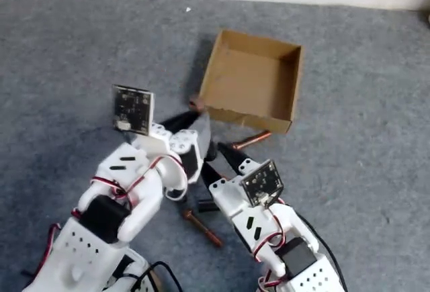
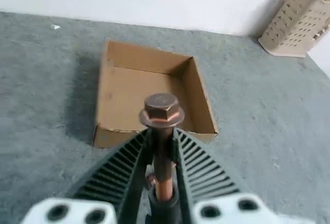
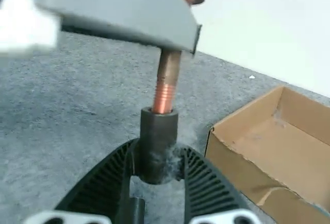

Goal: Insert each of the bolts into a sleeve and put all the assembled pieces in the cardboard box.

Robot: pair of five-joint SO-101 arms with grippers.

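Note:
My left gripper is shut on a copper bolt, held head up with its shaft pointing down. My right gripper is shut on a dark sleeve directly beneath it. The bolt's threaded end sits in the sleeve's open top. In the high view both grippers, left and right, meet just in front of the near-left corner of the cardboard box. The box has nothing in it. A loose bolt lies by the box's front wall, and another bolt and a loose sleeve lie between the arms.
Grey carpet covers the table all round the box. A beige perforated holder stands against the wall, far behind and to the side of the box. White wall bounds the far edge.

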